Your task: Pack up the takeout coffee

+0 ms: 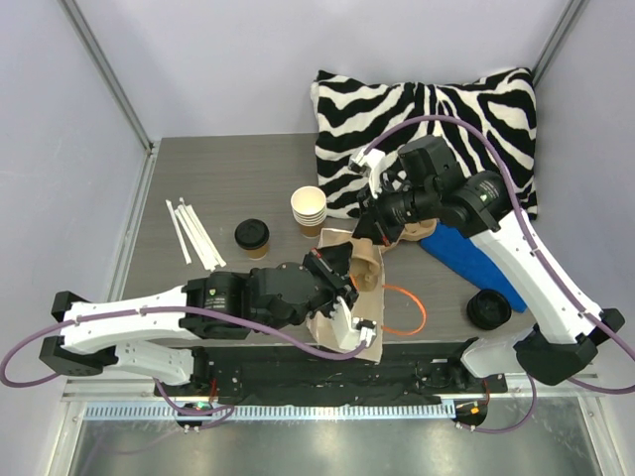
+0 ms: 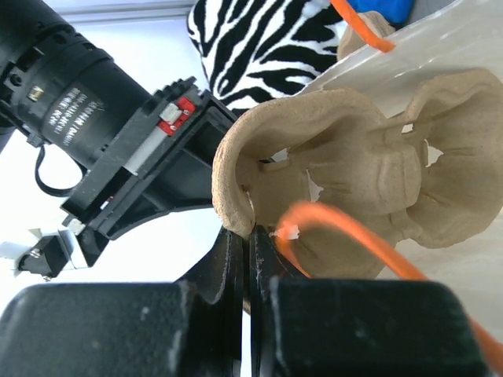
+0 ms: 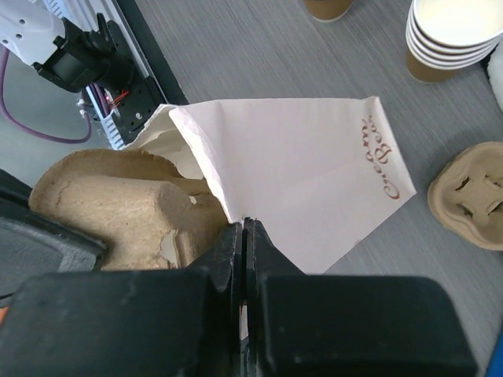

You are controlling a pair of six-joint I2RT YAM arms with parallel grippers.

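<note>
The takeout coffee, a brown cup with a black lid, stands on the table left of centre, apart from both grippers; only its base shows in the right wrist view. A white paper bag with an orange handle is held up at the centre. My left gripper is shut on the rim of a brown pulp cup carrier sitting in the bag's mouth. My right gripper is shut on the edge of the bag's mouth, holding it up beside the carrier.
A stack of lidless cream cups stands behind the bag. White straws lie at the left. Another carrier, a blue pad and black lids are at the right. A zebra cushion fills the back.
</note>
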